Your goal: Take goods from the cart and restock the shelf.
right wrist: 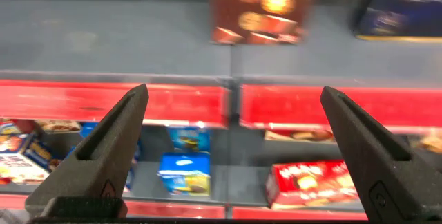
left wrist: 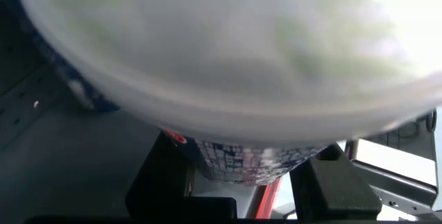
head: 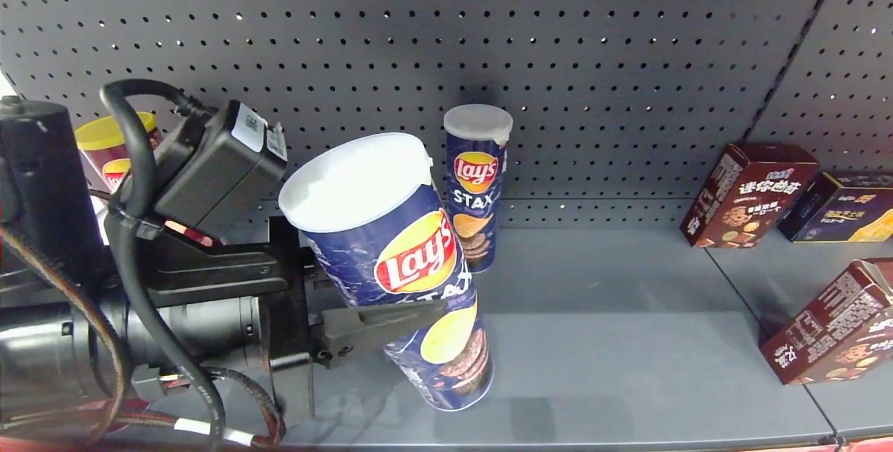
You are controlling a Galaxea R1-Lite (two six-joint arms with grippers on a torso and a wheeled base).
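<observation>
Clamping the tilted chips can [head: 391, 243] in the left gripper [head: 411, 291] at seven o'clock of the standing can [head: 476, 187], seemingly to shelve it in front, with the right gripper [right wrist: 235, 148] spread wide.

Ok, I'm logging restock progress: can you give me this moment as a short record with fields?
held: blue chip can, tilted, in left gripper
placement: base low over shelf, contact unclear
already shelved: second blue can upright at the back; yellow-lidded can at far left
other stock: brown boxes on the right
right gripper: open, facing the shelf's red front rail
</observation>
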